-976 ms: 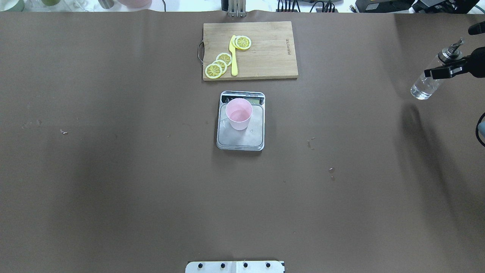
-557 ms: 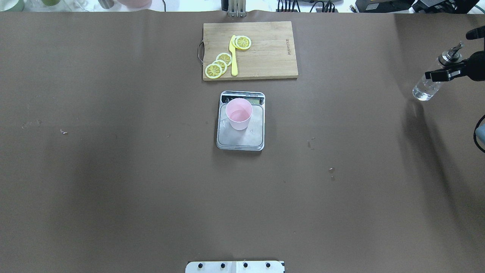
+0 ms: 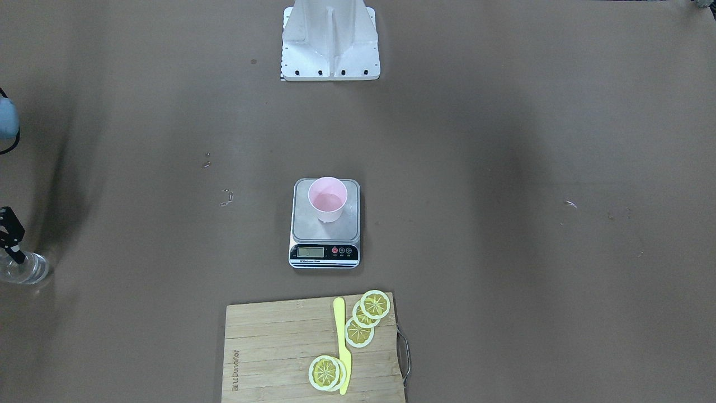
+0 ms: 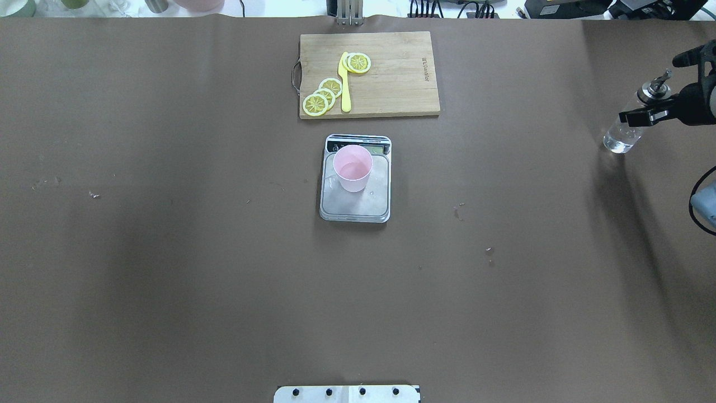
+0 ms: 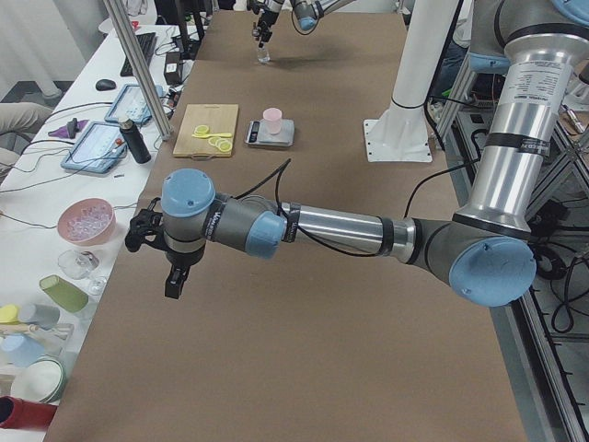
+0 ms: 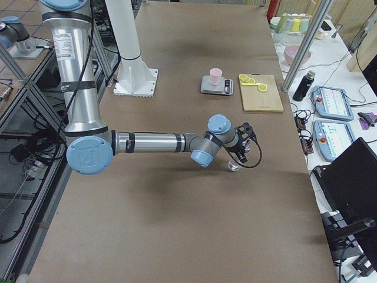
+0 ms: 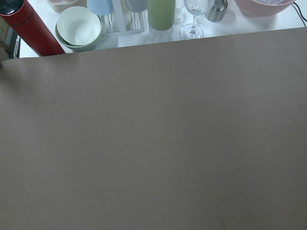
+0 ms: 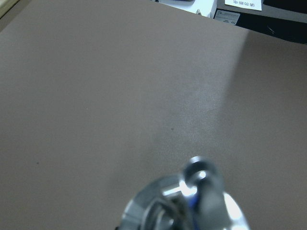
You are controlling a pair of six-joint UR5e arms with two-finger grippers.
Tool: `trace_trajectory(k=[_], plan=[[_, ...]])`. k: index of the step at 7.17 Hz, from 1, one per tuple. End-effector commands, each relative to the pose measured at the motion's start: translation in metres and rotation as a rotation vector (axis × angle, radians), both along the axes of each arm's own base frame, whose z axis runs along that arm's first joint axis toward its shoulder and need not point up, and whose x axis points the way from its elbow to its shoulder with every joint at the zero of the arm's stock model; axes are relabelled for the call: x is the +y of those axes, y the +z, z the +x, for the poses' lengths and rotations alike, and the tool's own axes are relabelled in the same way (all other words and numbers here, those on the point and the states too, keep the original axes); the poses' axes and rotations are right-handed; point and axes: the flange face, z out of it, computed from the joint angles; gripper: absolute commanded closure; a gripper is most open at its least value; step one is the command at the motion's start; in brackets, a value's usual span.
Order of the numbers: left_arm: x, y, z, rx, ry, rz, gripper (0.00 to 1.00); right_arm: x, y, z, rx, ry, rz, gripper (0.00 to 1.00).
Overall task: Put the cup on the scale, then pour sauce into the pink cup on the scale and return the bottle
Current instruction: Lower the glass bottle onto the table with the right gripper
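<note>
Descent of the bottle (image 4: 615, 139) is seen against a second ago: in the overhead view it is drawn smaller, its base has been brought down onto its own shadow, and the lean it had then is largely kept. Whether the base is touching the table (image 4: 168, 252) cannot be told. The bottle is clamped at the neck by the right gripper (image 4: 632, 113), the black fingers (image 4: 643, 115) being closed just under the silver cap, so that the glass body hangs below them and the cap and spout are left above them. The long axis is held near upright, cap uppermost, with the thin spout slanted up and away from the robot. The cup (image 4: 353, 168) is stood upright, rim up, on the scale (image 4: 356, 210), well apart from the fingers, towards the middle of the table on their open side. A wooden cutting board (image 4: 391, 84) with lemon slices (image 4: 324, 95) and a yellow knife (image 4: 345, 84) is laid beyond the scale. The left gripper (image 5: 173, 281) is shown only from the side, above the table; whether its fingers are parted or closed cannot be told.
</note>
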Motion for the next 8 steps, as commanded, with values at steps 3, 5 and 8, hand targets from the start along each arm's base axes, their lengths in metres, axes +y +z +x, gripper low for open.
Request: trace_trajectory(k=[3,5,8], plan=[[0.0005,0.0007,0.0000,0.000,0.000,-0.001,0.02,-0.0043,-0.0059,-0.0084,-0.001,-0.009,0.010,0.97],[-0.0001,-0.0002,0.0000,0.000,0.000,0.000,0.02,-0.0040,-0.0059,-0.0093,-0.001,-0.011,0.010,0.77],[-0.0001,-0.0002,0.0000,0.000,0.000,0.000,0.02,-0.0038,-0.0059,-0.0101,-0.001,-0.012,0.010,0.45]])
